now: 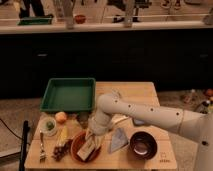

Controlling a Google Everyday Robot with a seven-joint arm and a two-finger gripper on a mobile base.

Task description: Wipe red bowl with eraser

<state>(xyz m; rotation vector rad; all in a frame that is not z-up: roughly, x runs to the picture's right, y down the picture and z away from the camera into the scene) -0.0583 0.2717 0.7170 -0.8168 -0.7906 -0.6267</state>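
While its white arm reaches across the wooden table point(150, 95), the gripper point(91, 137) hangs over the shallow orange-red round bowl point(76, 145).
The pale rectangular eraser point(86, 148) lies in the dish; finger state: closed.

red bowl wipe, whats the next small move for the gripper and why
Probably a short sideways sweep, keeping the eraser pressed to the dish. The gripper is low over the red bowl at the table's front left, and the eraser's pale face lies inside the rim, seemingly near its middle, so there is room to sweep left. The grey-blue cloth sits just right, so sweeping left avoids it.
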